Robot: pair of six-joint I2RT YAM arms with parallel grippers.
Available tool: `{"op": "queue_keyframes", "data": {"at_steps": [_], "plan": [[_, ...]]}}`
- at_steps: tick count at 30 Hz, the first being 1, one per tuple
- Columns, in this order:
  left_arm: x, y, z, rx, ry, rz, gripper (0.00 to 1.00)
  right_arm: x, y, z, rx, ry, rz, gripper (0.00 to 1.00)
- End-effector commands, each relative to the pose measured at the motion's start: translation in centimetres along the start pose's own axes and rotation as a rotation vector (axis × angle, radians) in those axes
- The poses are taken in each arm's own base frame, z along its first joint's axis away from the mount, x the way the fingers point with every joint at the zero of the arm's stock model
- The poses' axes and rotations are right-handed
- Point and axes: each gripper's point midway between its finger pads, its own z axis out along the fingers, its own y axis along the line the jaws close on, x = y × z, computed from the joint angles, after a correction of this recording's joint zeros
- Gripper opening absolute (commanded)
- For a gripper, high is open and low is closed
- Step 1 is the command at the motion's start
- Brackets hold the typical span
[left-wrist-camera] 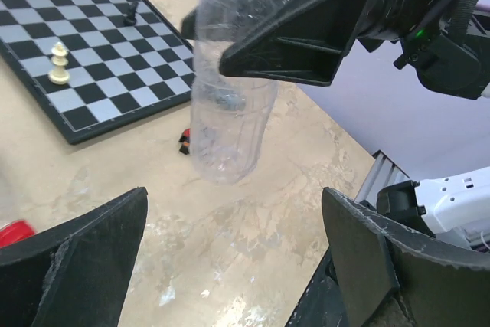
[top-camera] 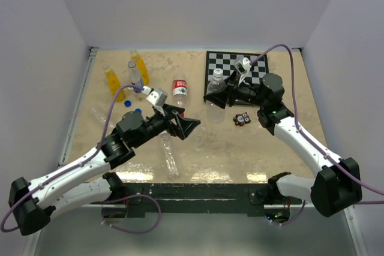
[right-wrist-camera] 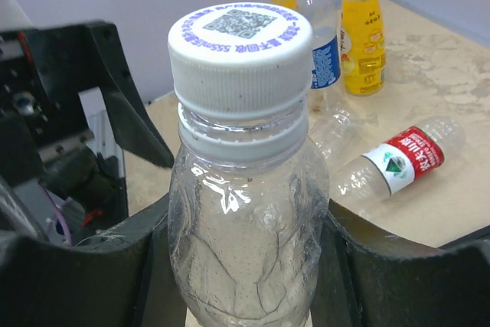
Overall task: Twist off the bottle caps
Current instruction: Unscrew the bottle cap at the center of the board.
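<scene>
Starting at the far left corner of the desk (top-camera: 240,148), we see two orange-yellow bottles (top-camera: 111,80) standing with a clear blue-labelled bottle (top-camera: 135,77) beside them. Two blue caps (top-camera: 127,103) lie loose on the desk just in front. A clear unlabelled bottle (top-camera: 170,157) lies on its side toward the near edge, beside the left arm. Over the middle of the desk the left fingers (left-wrist-camera: 84,258) are spread wide with nothing between them, facing the bottle that the other arm holds. A red-labelled bottle (top-camera: 180,87) lies on its side toward the far edge. Right of centre, the right fingers (right-wrist-camera: 99,281) pinch the capped clear bottle (right-wrist-camera: 245,227) by its body, one on each side. Its white cap (right-wrist-camera: 239,51), printed in purple, sits on the neck. Behind it, a chessboard (top-camera: 225,61) lies in the far right corner.
</scene>
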Motion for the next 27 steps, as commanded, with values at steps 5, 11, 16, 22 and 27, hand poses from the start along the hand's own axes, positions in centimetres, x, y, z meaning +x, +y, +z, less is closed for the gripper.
{"op": "queue_keyframes", "data": {"at_steps": [5,11,16,22,27], "plan": [[-0.5,2.1,-5.1,-0.113,0.009,0.106,1.0,1.8,1.7,-2.2,-0.188,0.116,-0.402,0.08],[-2.8,2.0,-6.1,-0.161,0.033,0.191,1.0,3.7,0.7,-3.1,-0.21,0.239,-0.555,0.08],[-4.9,1.0,-6.1,-0.134,0.004,0.26,1.0,5.2,-0.9,-3.6,-0.196,0.336,-0.629,0.09],[-5.6,-1.8,-5.2,0.033,-0.016,0.364,1.0,6.6,-0.8,-3.8,-0.262,0.392,-0.623,0.08],[-5.4,-2.9,-3.1,0.105,0.071,0.449,0.96,7.4,-0.4,-3.7,-0.298,0.412,-0.616,0.08]]}}
